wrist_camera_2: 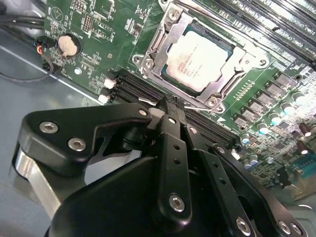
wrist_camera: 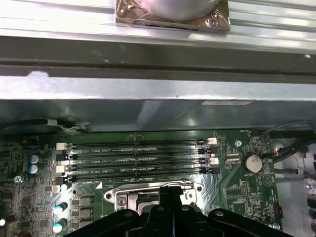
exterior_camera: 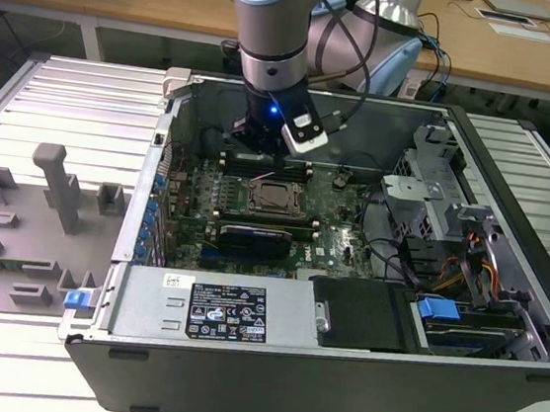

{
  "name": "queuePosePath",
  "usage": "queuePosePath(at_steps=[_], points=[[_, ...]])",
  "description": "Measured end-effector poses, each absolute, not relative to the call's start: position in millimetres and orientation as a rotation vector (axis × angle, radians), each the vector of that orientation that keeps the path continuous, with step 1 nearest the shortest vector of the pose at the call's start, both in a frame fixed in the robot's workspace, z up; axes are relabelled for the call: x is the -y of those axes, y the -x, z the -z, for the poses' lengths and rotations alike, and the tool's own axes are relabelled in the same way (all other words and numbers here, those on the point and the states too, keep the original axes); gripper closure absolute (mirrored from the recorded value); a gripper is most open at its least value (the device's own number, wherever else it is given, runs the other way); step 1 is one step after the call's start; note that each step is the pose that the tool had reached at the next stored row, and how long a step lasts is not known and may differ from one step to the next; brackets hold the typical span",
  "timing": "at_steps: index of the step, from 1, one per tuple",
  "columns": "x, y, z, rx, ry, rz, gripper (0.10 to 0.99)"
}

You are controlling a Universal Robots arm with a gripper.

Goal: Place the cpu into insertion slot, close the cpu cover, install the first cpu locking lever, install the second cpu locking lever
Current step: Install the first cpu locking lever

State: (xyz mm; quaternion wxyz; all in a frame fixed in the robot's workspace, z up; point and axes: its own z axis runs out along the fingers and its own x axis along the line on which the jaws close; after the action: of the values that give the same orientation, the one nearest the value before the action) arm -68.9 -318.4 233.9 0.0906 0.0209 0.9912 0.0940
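Gripper (wrist_camera_2: pixel 168 104) hangs clenched with nothing in it over the memory slots (wrist_camera_2: pixel 129 88), just beside the cpu cover (wrist_camera_2: pixel 157 47). That cover lies flat around the cpu (wrist_camera_2: pixel 197 58).

The exterior view looks down from afar on the computer case (exterior_camera: pixel 333 397). Both wrist views sit close over its motherboard (wrist_camera_2: pixel 98 24), sharing the memory slots (wrist_camera: pixel 133 159).

Open tower computer case (exterior_camera: pixel 235 381), laid on its side on a ribbed aluminium table (exterior_camera: pixel 69 93). A green motherboard (exterior_camera: pixel 190 211) is seen inside, on which black memory slots (wrist_camera: pixel 133 158) and a coin cell battery (wrist_camera_2: pixel 68 45) are mounted. A labelled silver power supply (exterior_camera: pixel 154 307) is fitted along the case's near wall. Grey holders (exterior_camera: pixel 54 181) are set beside the case, at the exterior view's left.
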Motion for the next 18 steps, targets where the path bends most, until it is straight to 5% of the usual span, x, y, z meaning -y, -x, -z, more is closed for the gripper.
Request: queuePosePath(at_steps=[18], points=[[303, 64, -217, -2.939, -0.146, -0.271, 0.98]])
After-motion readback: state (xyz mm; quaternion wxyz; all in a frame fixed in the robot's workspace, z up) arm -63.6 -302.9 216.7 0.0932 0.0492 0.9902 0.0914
